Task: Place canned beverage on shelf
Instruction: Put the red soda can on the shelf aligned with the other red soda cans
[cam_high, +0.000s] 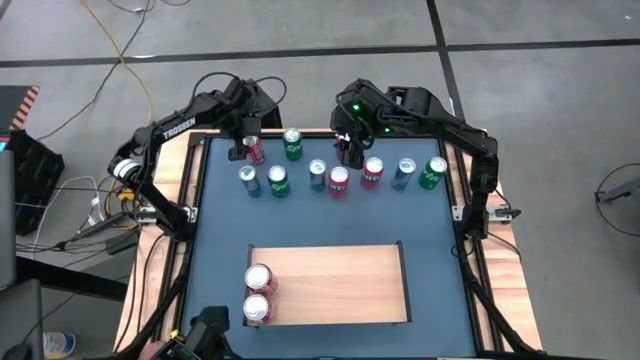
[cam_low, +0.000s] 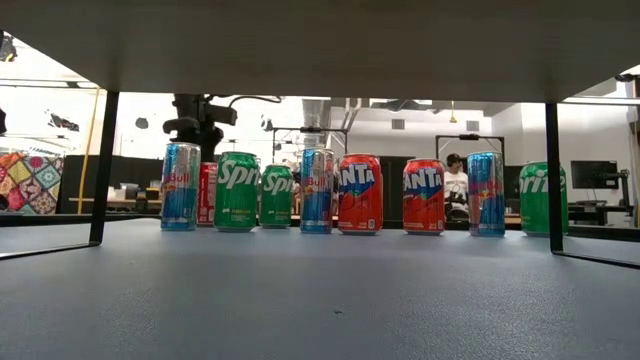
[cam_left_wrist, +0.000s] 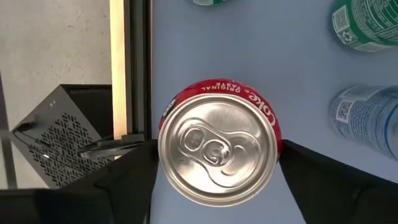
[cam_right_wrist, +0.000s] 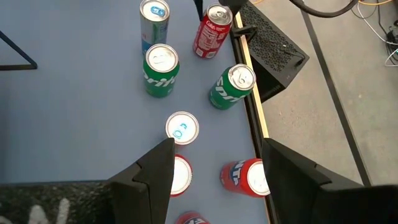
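High view: left hand (cam_high: 247, 150) straddling the Coke can (cam_high: 255, 151) near the table's (cam_high: 330, 220) far-left edge, grip unclear.

Grey tiled floor (cam_high: 520, 30), loose cables (cam_high: 110, 50)

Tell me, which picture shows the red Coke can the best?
The left wrist view: the Coke can fills it, top and label clear, between the left gripper fingers. The high view shows it tiny under the arm. The low view shows a sliver behind other cans. The right wrist view shows it far off.
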